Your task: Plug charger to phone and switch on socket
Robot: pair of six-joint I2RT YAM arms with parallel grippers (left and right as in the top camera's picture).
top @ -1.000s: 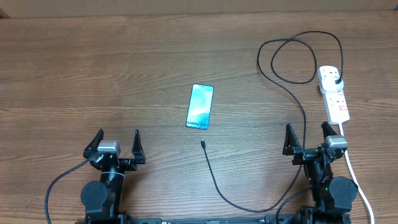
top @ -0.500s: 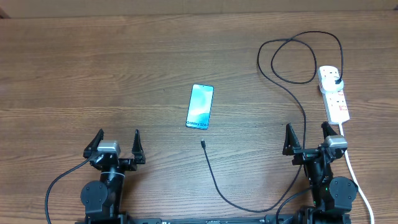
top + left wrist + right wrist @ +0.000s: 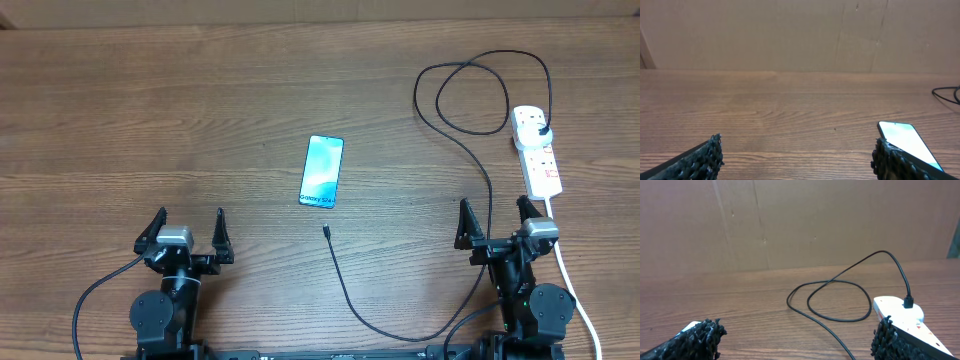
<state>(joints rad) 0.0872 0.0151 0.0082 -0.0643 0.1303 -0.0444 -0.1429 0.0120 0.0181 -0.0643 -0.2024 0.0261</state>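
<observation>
The phone (image 3: pixel 322 171) lies flat mid-table, screen lit cyan, and shows at the right in the left wrist view (image 3: pixel 902 141). The charger cable (image 3: pixel 455 140) loops from its black plug (image 3: pixel 541 128) in the white socket strip (image 3: pixel 536 150), runs down past the right arm and curls back to its connector tip (image 3: pixel 326 232) just below the phone. The cable (image 3: pixel 835 302) and socket (image 3: pixel 900 312) show in the right wrist view. My left gripper (image 3: pixel 186 232) is open and empty at the front left. My right gripper (image 3: pixel 494 221) is open and empty, left of the socket's near end.
The socket's thick white cord (image 3: pixel 575 290) runs down the right edge past the right arm. A cardboard wall (image 3: pixel 800 35) stands behind the table's far edge. Both arm bases sit at the front edge.
</observation>
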